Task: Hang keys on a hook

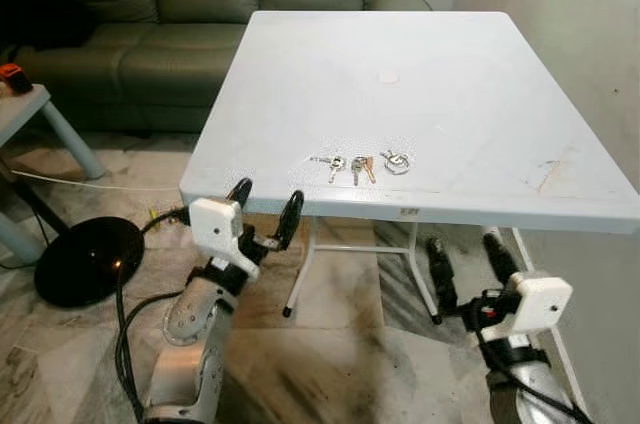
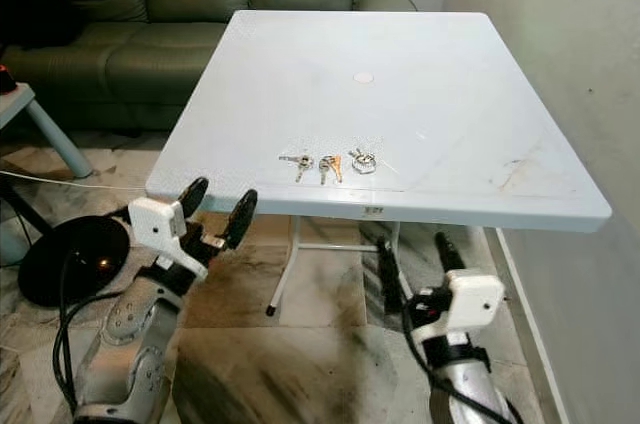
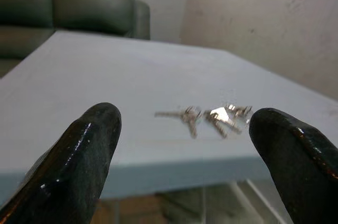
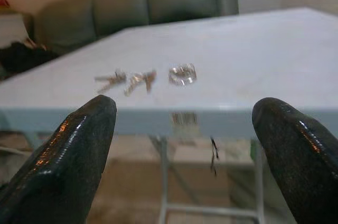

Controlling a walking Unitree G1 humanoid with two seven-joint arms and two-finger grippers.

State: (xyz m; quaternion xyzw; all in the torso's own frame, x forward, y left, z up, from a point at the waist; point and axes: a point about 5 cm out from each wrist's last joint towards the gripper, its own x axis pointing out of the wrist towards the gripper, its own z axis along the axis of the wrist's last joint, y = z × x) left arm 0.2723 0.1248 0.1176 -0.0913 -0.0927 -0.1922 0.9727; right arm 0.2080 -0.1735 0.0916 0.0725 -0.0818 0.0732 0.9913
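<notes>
Silver forearm at lower left of your head view: your left gripper [image 1: 265, 206] sits just in front of the near edge of the white table [image 1: 480, 94], fingers spread wide, nothing held. Centre frame, the keys [image 1: 348, 166] lie flat on the tabletop near that edge, a key ring [image 1: 397, 161] just beside them. Lower right, in front of the table's edge, your right gripper [image 1: 470, 262] is likewise released, empty. Green sofa [image 1: 180, 4] upper left.

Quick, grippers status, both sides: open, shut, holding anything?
Left gripper: open, empty, at the table's near edge, short of the keys.
Right gripper: open, empty, in front of the table edge.
</notes>
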